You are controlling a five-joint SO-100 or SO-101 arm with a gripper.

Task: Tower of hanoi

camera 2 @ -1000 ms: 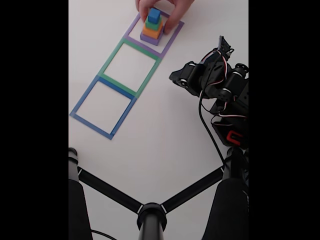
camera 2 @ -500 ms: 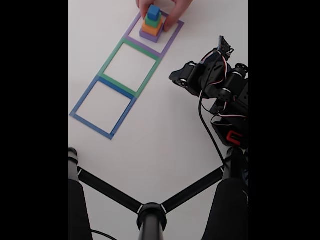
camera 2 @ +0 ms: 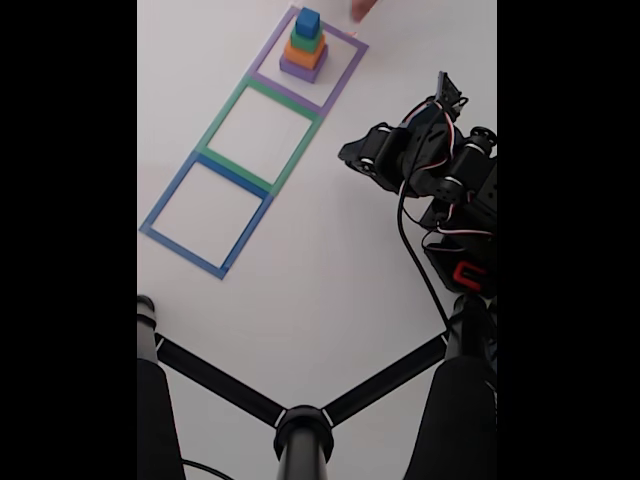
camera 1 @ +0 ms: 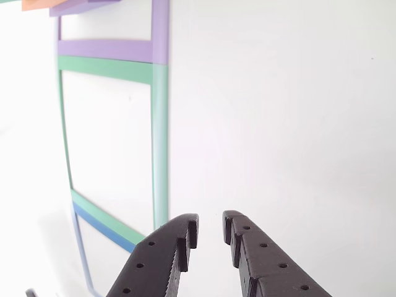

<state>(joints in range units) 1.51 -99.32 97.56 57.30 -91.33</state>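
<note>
The tower of hanoi stands stacked inside the purple tape square at the top of the fixed view. Its purple block is at the bottom, then orange, green and the blue cube on top. In the other view, only the edges of the orange block and the purple block show at the top left. My gripper hangs over bare table right of the green tape, slightly open with nothing between its fingers. The folded arm's gripper sits well right of the squares.
The green tape square and the blue tape square lie in a row below the purple one. A person's fingertip shows at the top edge. Black tripod legs cross the foreground. The arm's base stands at the right.
The hand that was cupped around the tower has pulled back to the top edge, leaving the stack standing free. The arm has not moved.
</note>
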